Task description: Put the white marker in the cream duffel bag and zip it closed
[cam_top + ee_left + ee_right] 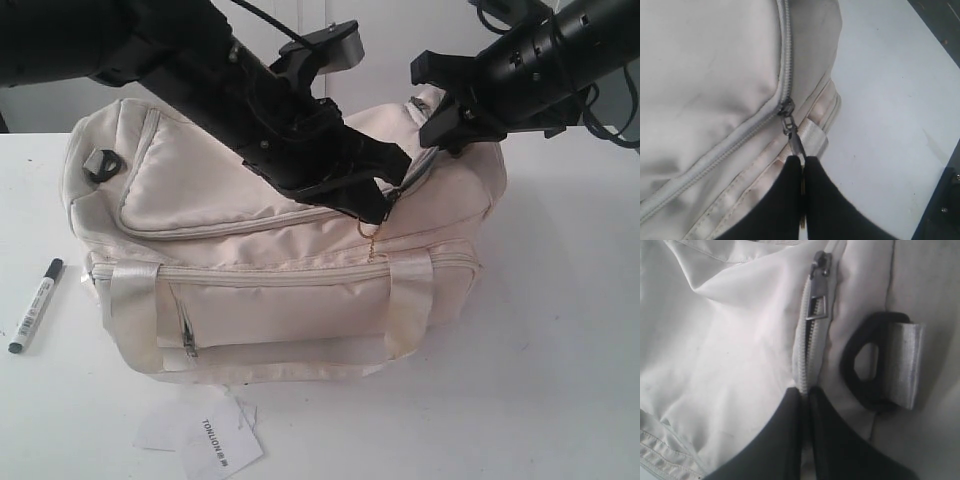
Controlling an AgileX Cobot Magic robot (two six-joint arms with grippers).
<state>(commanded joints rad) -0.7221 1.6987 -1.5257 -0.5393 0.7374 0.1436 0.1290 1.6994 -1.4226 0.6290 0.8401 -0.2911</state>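
While I'm reading TONLION on the six-o'clock tag (221, 449), wrist views are showing left end effector (802, 160) gripping zip pull (791, 127), right end effector (805, 391) pinching cream duffel bag (715, 340).

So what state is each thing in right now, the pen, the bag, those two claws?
white marker: capped, lying on the table, outside the bag.
cream duffel bag: upright, top zip looks closed where visible.
left gripper: shut on the zipper pull.
right gripper: shut, pinching the bag's zip edge.
paper tag: flat on the table.
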